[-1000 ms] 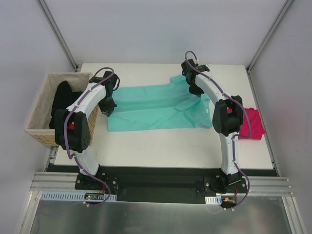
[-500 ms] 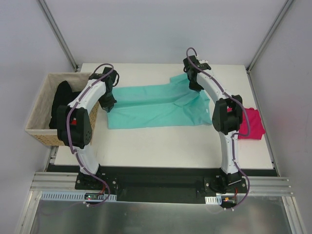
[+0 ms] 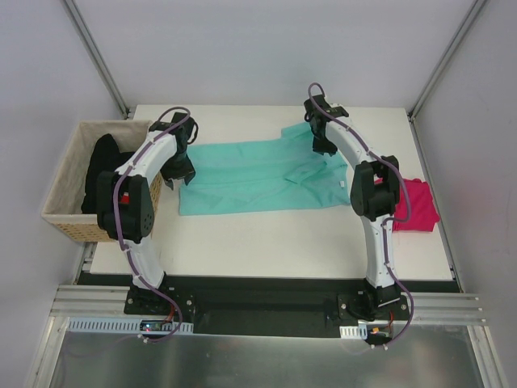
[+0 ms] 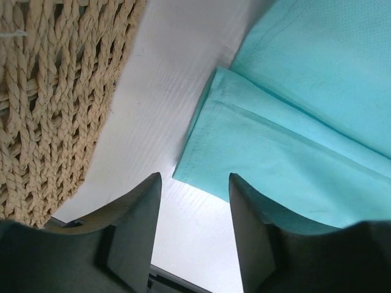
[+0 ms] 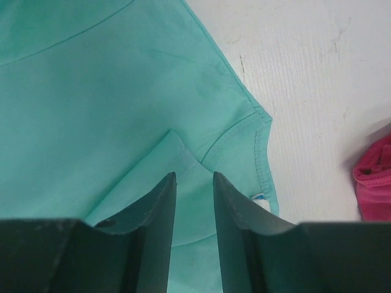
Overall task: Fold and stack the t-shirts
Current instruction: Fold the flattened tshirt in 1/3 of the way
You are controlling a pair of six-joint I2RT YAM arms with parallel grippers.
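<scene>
Teal t-shirt (image 3: 258, 174) lies lengthwise across the mid-counter (image 3: 266, 238), doubled along its length, with the hem toward the basket (image 3: 60, 217) and the collar toward the pink t-shirt (image 3: 418, 202). The pink one sits folded at the counter's right edge, likely the base of the stack. One arm at each end suits a two-handed fold. Left jaws: well apart above the hem corner, holding nothing. Right jaws: narrowly apart over the collar, apparently clear of the cloth — nothing gripped.
</scene>
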